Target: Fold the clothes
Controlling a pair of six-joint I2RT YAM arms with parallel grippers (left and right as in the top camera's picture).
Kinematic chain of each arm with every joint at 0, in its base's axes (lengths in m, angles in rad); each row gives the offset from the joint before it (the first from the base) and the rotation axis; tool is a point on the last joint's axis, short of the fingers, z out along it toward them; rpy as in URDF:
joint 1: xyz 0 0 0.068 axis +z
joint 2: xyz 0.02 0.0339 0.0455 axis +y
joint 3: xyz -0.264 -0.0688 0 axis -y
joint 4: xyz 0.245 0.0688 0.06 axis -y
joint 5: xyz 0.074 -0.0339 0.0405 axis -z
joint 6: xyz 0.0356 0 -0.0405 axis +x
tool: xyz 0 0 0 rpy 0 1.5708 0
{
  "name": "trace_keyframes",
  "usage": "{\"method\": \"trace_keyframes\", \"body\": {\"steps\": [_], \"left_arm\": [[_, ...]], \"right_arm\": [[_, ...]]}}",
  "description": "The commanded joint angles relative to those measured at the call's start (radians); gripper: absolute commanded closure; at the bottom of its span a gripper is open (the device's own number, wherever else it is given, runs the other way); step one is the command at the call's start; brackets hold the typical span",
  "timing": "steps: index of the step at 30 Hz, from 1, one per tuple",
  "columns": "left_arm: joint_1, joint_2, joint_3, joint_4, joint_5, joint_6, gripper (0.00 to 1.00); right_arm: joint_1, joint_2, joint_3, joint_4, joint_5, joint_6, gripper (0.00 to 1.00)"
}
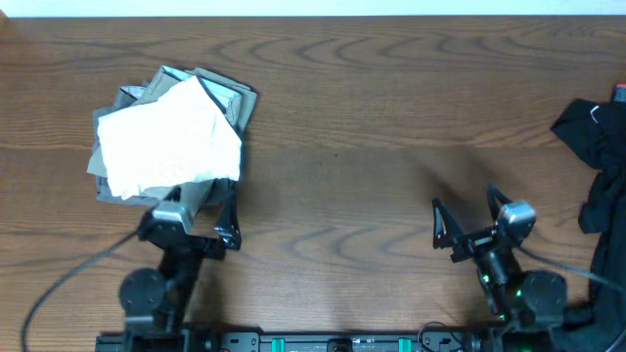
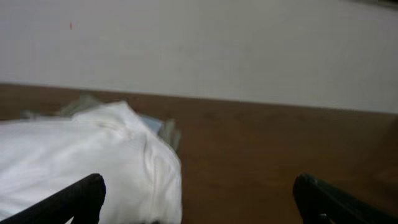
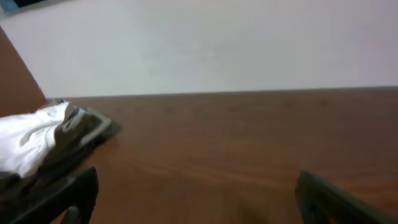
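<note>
Left gripper (image 1: 202, 203) and right gripper (image 1: 464, 198) stand wide open, empty. Black shirt (image 1: 599, 137), crumpled at the right edge of the table (image 1: 372, 117), looks limp and light; pinch its hem.

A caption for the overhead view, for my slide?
Both hands open: left hand at a folded white-and-grey pile, right hand over the table, black clothes far right.

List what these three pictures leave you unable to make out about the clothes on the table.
1. Black garment: overhead view, cut off by the right edge, so its full shape cannot be told.
2. Grey clothes: overhead view, covered by the white garment, so they cannot be counted.
3. White garment's folds: left wrist view, too blurred to read.
4. Small red thing: overhead view, tiny and cut by the edge.
</note>
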State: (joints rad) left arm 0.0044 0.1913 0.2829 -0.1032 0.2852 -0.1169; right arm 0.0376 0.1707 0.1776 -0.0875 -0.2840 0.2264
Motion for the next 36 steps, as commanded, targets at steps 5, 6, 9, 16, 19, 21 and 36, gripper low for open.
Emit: {"method": "trace_keyframes", "body": {"steps": [5,6,9,16,19,21,36], "left_arm": [[-0.003,0.493,0.453,-0.266,0.018,-0.011,0.02],[-0.003,0.571,0.531,-0.328,0.018,-0.010,0.02],[-0.003,0.772,0.747,-0.505,0.018,0.021,0.02],[-0.004,1.133,1.162,-0.814,0.018,0.031,0.02],[-0.004,1.183,1.214,-0.827,0.018,0.036,0.02],[-0.004,1.186,1.217,-0.813,0.029,0.035,0.02],[-0.004,1.184,1.216,-0.828,0.090,0.036,0.02]], "right_arm": [[-0.009,0.459,0.436,-0.225,0.060,-0.026,0.01],[-0.009,0.535,0.503,-0.266,0.073,-0.026,0.01],[-0.009,0.749,0.698,-0.390,0.104,-0.026,0.01],[-0.013,1.152,1.086,-0.610,0.013,-0.065,0.01],[-0.023,1.242,1.151,-0.635,0.006,-0.093,0.01],[-0.060,1.305,1.196,-0.676,0.007,-0.081,0.01],[-0.438,1.831,1.641,-0.826,0.293,0.006,0.02]]}}
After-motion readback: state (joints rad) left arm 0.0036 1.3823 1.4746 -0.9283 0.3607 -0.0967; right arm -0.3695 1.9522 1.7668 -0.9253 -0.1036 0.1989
